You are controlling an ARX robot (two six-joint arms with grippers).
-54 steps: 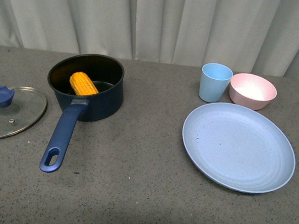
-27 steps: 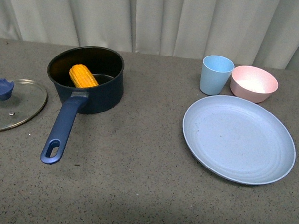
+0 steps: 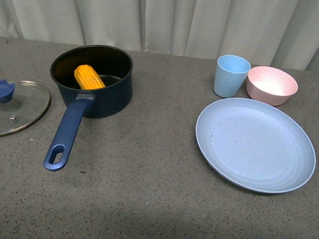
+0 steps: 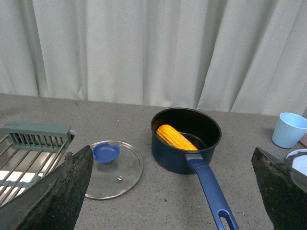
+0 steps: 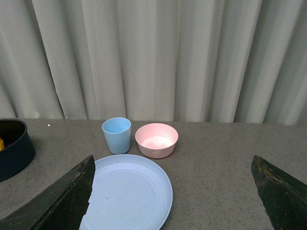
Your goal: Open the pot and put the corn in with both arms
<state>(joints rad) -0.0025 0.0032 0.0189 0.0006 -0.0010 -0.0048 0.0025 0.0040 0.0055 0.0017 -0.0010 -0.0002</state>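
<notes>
Corn (image 3: pixel 89 76) in pot (image 3: pixel 105 96), rack (image 4: pixel 29 153) only in left wrist view, both end effectors spread apart

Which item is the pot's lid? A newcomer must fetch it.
Find the dark blue pot holding corn on the grey table's left. The lid lies flat beside it, away from the plate. It alone is clear glass, with a blue knob.

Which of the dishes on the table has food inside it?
Only the dark blue pot does: a corn cob lies in it. The light blue cup, pink bowl and blue plate look empty.
</notes>
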